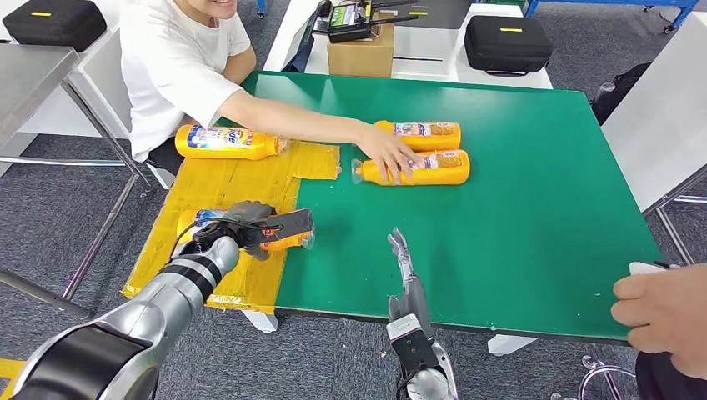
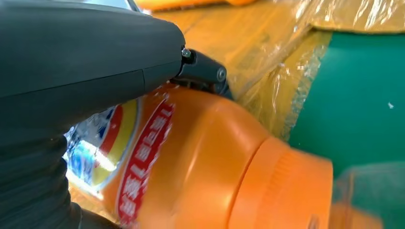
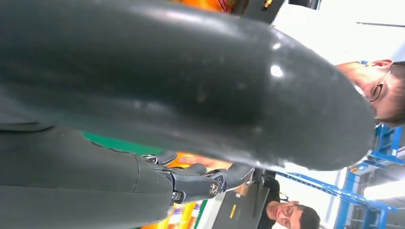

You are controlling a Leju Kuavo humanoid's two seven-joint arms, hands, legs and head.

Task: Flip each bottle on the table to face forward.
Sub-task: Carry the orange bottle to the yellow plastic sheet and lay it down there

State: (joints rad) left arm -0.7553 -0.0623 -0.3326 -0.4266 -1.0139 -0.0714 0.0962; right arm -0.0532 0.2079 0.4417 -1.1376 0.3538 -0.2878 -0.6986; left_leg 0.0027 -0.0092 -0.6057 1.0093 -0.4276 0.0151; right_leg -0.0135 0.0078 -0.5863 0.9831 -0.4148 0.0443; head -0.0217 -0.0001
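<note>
Four orange bottles lie on their sides: one (image 1: 283,237) at the near-left, one (image 1: 227,142) far-left on yellow wrap, two (image 1: 421,132) (image 1: 429,169) mid-table.

Orange plastic bottle (image 1: 283,241) under the left hand (image 1: 242,225): label largely hidden by fingers, cap end blurred in the left wrist view. Right hand (image 1: 403,258): open and empty, raised over the table.

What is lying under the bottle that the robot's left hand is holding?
The bottle in the left hand lies on yellow wrapped cardboard at the green table's edge. The hand covers the bottle's middle.
</note>
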